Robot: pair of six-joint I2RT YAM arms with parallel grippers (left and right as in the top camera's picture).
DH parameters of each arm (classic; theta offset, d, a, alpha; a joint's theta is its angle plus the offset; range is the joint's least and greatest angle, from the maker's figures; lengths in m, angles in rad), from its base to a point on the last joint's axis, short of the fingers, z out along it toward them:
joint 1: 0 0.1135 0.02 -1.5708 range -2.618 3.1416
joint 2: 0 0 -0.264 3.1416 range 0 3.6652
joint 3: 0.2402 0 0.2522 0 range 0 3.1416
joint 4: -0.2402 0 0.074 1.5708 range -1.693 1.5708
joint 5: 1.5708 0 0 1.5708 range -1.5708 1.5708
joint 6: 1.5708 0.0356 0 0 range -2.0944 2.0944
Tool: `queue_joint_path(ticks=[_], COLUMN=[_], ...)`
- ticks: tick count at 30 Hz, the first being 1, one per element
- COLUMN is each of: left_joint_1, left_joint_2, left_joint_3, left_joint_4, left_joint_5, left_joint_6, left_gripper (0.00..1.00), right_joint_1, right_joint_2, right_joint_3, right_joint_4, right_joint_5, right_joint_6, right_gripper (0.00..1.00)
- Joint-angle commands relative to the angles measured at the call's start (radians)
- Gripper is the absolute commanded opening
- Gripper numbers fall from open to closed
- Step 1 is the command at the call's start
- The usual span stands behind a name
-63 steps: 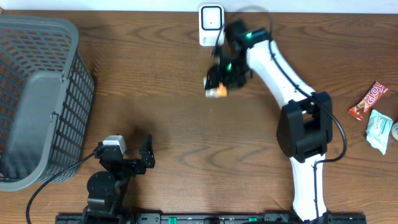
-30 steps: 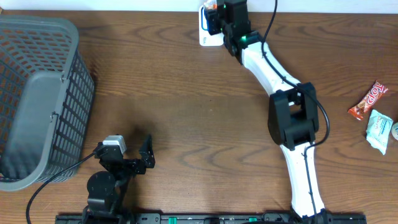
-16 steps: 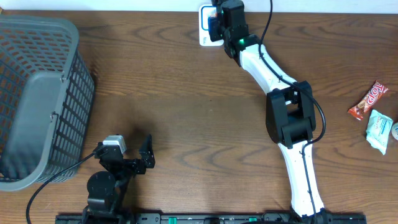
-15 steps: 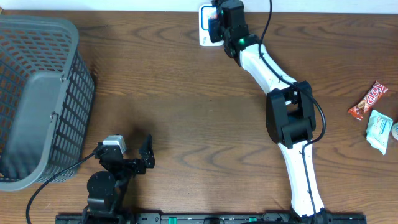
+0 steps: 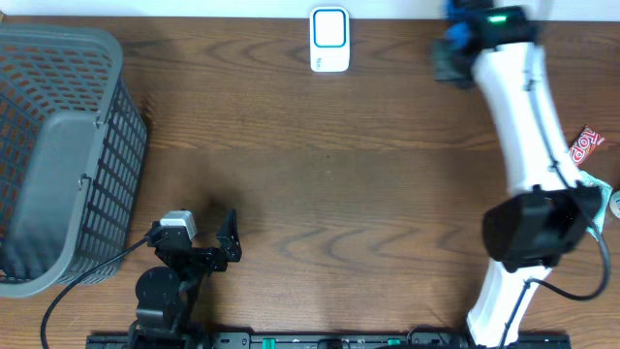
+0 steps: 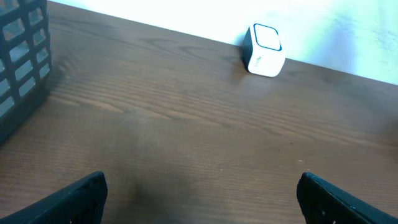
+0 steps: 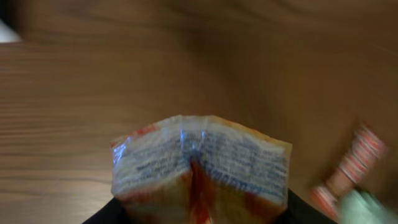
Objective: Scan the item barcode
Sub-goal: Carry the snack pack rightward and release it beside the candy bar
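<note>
1. Overhead view: a grey lattice basket (image 5: 58, 145) stands at the left end of the brown wooden bench (image 5: 320, 194). Its plain grey floor and barred walls show from above.
2. A small white scanner (image 5: 329, 39) with a blue-rimmed face sits at the bench's far edge, near the middle. It is well apart from the basket.
3. The right arm (image 5: 523, 126) reaches to the far right of the bench. The right tool (image 5: 453, 48) is blurred there, off to the right of the scanner and not over it.
4. In the right wrist view, the right tool (image 7: 202, 208) is closed partway on a snack packet (image 7: 202, 165). The packet is crinkled, white and orange, with fine print on it. It stands up between the dark fingers, above the bench. The picture is smeared, so the print cannot be read and I cannot tell whether a barcode shows.
5. Two more snacks lie at the bench's right edge: a red wrapper (image 5: 579, 150) and, just beside it, a pale green packet (image 5: 591, 204). Both lie outside the basket.
6. The left tool (image 6: 202, 180) is at the near left of the bench, close to the basket. Its fingers are spread fully wide and hold nothing. Its own camera looks across bare wood to the scanner (image 6: 266, 50).
</note>
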Motion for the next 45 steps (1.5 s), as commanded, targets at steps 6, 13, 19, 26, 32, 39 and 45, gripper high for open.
queue_joint_path(ticks=[6,13,19,26,32,39,45], left_joint_1=[0.002,0.003,0.003,0.003,0.003,0.003,0.002], left_joint_2=[-0.006,-0.006,-0.006,-0.006,-0.006,-0.006,-0.006], left_joint_3=[-0.014,-0.014,-0.014,-0.014,-0.014,-0.014,-0.014], left_joint_4=[-0.029,-0.029,-0.029,-0.029,-0.029,-0.029,-0.029], left_joint_5=[0.013,0.013,0.013,0.013,0.013,0.013,0.013], left_joint_6=[-0.009,-0.009,-0.009,-0.009,-0.009,-0.009,-0.009], left_gripper=[0.98,0.98,0.98,0.98,0.98,0.98,0.98], right_joint_1=[-0.310,-0.438,-0.481,-0.444,-0.388,-0.303,-0.294], right_joint_2=[0.110,0.145,0.142,-0.016,-0.259,-0.548,-0.772], right_joint_3=[-0.085,-0.266,-0.329,-0.284,-0.284,-0.285,-0.285], right_joint_4=[-0.074,0.060,0.099,0.076,0.040,-0.050,-0.165], right_joint_5=[0.005,-0.035,-0.036,-0.098,-0.200,-0.198,-0.196], right_joint_6=[0.117,0.117,0.098,0.098,0.094,0.094,0.095], right_gripper=[0.41,0.45,0.99,0.99,0.99,0.99,0.99])
